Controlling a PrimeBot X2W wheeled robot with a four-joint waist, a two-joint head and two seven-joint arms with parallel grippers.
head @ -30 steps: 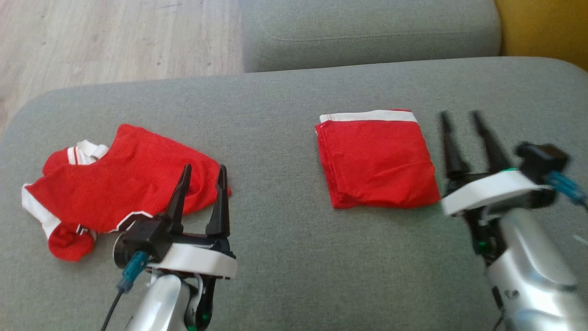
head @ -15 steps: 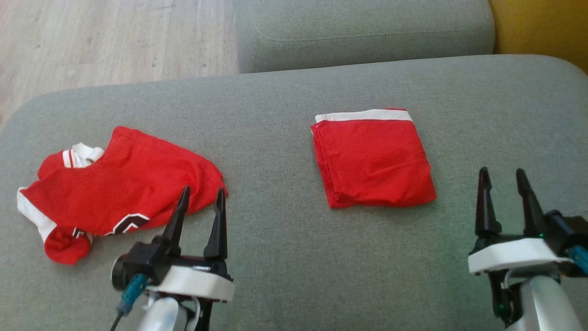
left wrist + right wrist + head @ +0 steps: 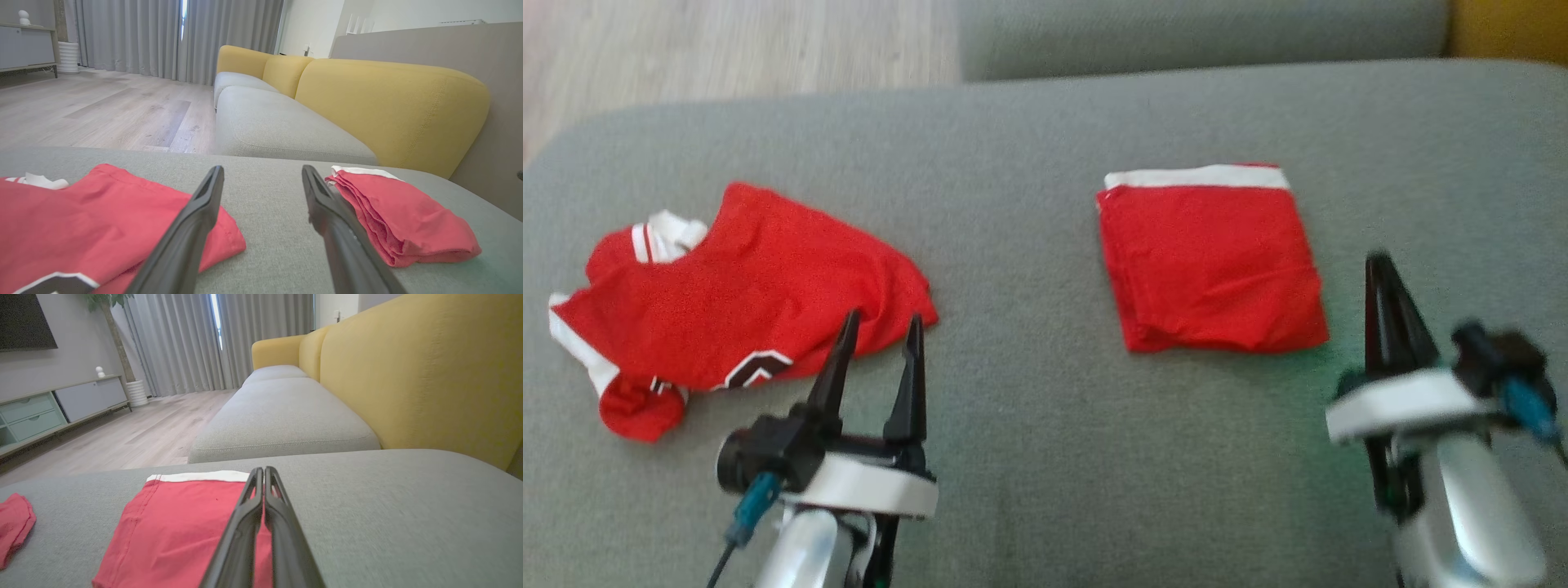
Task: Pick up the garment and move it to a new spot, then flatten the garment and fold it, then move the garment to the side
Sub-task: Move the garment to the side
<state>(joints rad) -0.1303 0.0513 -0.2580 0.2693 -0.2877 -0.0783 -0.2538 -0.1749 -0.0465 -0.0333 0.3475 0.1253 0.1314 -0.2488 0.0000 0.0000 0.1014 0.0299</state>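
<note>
We can read no words, numbers or brand names here. The nearest thing to a sign is a black-and-white emblem (image 3: 758,369) on the near edge of the crumpled red fabric jersey with white trim (image 3: 743,278), which lies at the left of the grey sofa cushion (image 3: 1029,457). Only part of the emblem shows past a fold, and we cannot make out any letter or figure in it.
</note>
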